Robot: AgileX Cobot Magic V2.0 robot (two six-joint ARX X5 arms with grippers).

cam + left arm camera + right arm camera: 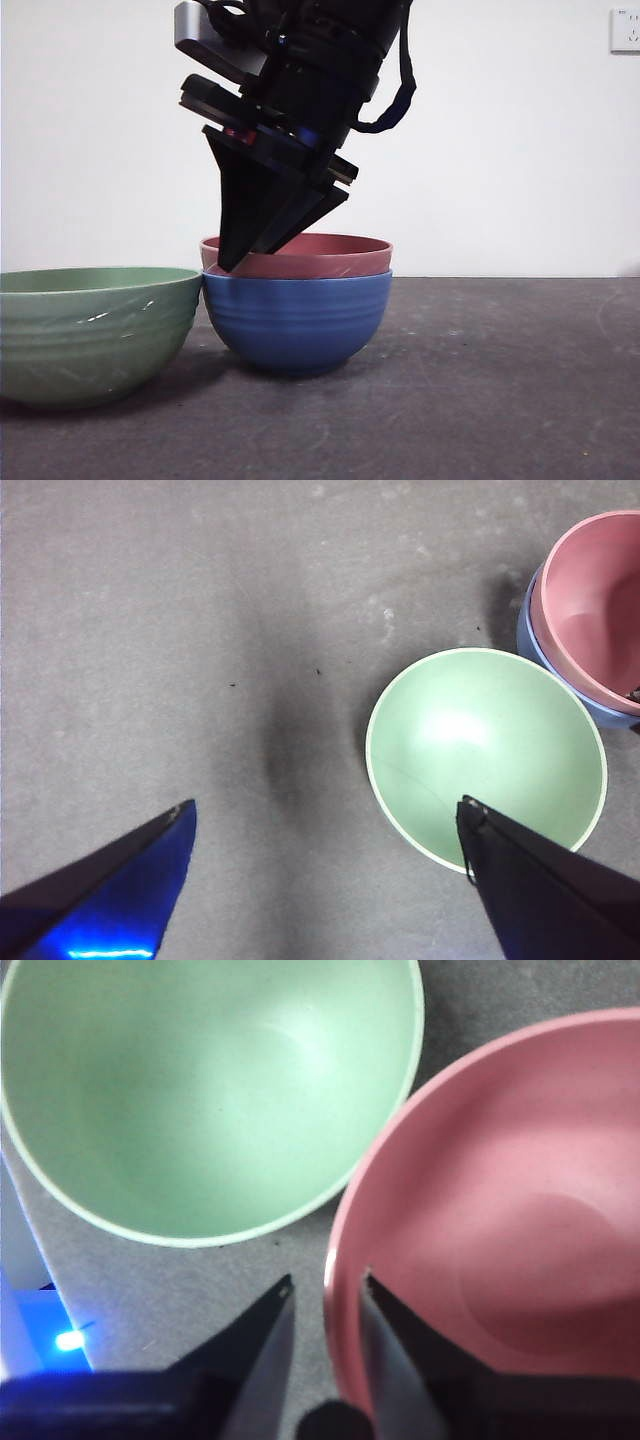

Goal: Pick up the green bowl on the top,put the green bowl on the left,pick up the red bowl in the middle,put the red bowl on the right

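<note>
Front view: green bowl sits on table at left, touching blue bowl, in which red bowl is nested. Right gripper is down at red rim.

Left wrist view: left gripper spread wide, empty, hovering above table w/ green bowl near one jaw.

Right wrist view: jaws straddle red bowl's rim, one inside, one outside, narrow gap; whether already pinching, cannot tell.

Progress: green half looks done; red lift and placement at right remain.

The green bowl is sitting just beside the red bowl, crowding my right gripper there; bare table is lying open beyond the red bowl's far side.
</note>
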